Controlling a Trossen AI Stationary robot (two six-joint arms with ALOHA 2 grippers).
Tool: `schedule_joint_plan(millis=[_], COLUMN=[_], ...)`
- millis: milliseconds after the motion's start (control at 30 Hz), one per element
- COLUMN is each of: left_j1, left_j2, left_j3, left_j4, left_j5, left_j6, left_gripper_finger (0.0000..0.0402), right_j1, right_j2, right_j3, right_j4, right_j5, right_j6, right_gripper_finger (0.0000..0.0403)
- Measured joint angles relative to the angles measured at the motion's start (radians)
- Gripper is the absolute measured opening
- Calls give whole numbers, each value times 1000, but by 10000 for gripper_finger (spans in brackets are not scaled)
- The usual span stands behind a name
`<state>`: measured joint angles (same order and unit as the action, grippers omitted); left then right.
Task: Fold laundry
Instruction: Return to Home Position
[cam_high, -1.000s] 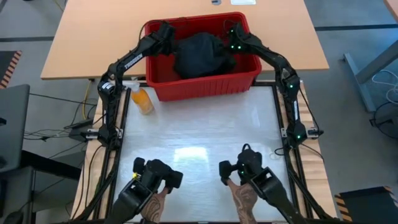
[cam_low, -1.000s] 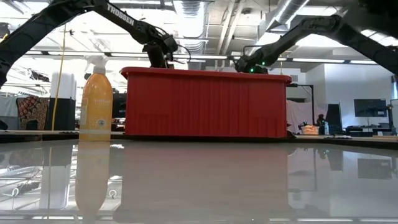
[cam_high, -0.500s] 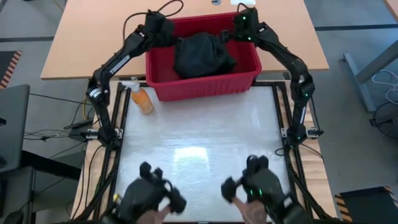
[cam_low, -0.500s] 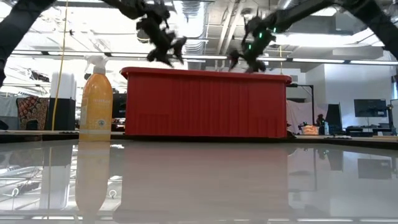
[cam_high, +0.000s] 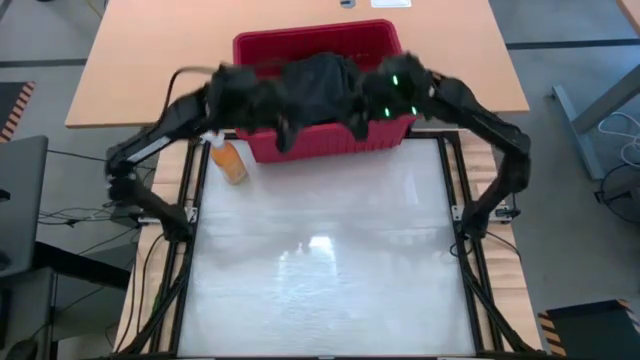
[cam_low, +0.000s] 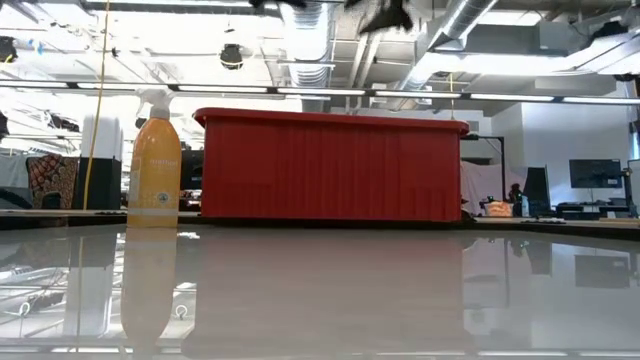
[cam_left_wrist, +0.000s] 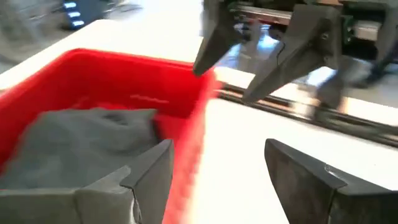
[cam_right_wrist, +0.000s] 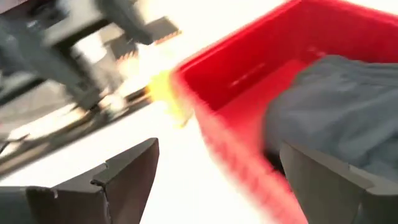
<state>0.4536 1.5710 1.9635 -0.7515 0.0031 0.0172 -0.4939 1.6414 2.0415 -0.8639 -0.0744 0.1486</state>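
- Laundry (cam_high: 320, 78): 1 dark bundle inside the red bin (cam_high: 310, 35). Separate garments cannot be told apart, and the bin wall hides it in the low view.
- Left gripper (cam_left_wrist: 219, 146): over the bin's near wall, blurred from above. Fingers wide apart, holding nothing.
- Right gripper (cam_right_wrist: 219, 146): over the same wall, likewise blurred, spread and empty.
- Orange spray bottle (cam_high: 228, 160): upright just beside the bin's near left corner.

**Bin at the far edge**

Laundry (cam_high: 318, 80) lies heaped in the bin (cam_high: 310, 30), which stands centred at the table's (cam_high: 320, 260) far edge. Bottle (cam_high: 229, 160) just beside the bin's near left corner. My left claw (cam_left_wrist: 217, 155) and right claw (cam_right_wrist: 219, 149) hang side by side over its near wall.
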Motion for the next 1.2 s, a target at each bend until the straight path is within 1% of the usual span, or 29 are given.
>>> schedule_joint_plan(millis=[67, 133, 200, 300, 333, 400, 433, 500, 633, 700, 800, 900, 1067, 1100, 1133, 1200], left_j1=[-84, -175, -266, -389, -424, -484, -507, -537, -538, -519, -476, -425, -355, -350, -348, -348], left_j2=[-63, -134, -210, -325, -364, -439, -474, -534, -634, -678, -761, -857, -1007, -1028, -1050, -1093], left_j3=[-69, -163, -272, -461, -532, -676, -746, -883, -1135, -1245, -1394, -1508, -1645, -1665, -1684, -1715], left_j4=[19, 60, 101, 185, 228, 349, 406, 532, 744, 817, 932, 1021, 1039, 1040, 1039, 1030], left_j5=[-18, -50, -125, -292, -328, -352, -351, -327, -275, -269, -263, -247, -245, -243, -243, -246], left_j6=[-24, -45, -79, -131, -149, -172, -188, -221, -267, -294, -332, -357, -448, -464, -475, -479], left_gripper_finger=[240, 240, 240, 240, 240, 240, 240, 240, 240, 240, 240, 240, 240, 239, 236, 226], right_j1=[103, 222, 339, 493, 534, 603, 634, 674, 734, 736, 712, 678, 608, 594, 583, 572], right_j2=[-33, -64, -97, -154, -177, -228, -255, -305, -363, -386, -433, -485, -601, -616, -631, -665], right_j3=[0, -13, -60, -191, -251, -384, -456, -606, -879, -984, -1103, -1211, -1395, -1431, -1466, -1524], right_j4=[-56, -78, -72, -34, -11, 75, 133, 283, 601, 734, 849, 906, 1043, 1063, 1073, 1095], right_j5=[50, 147, 267, 467, 525, 552, 552, 517, 478, 468, 443, 406, 310, 293, 284, 277], right_j6=[1, 8, 23, 98, 127, 166, 179, 183, 180, 196, 209, 221, 234, 242, 245, 254], right_gripper_finger=[360, 360, 359, 349, 343, 330, 323, 311, 283, 267, 228, 164, 33, 19, 16, 24])
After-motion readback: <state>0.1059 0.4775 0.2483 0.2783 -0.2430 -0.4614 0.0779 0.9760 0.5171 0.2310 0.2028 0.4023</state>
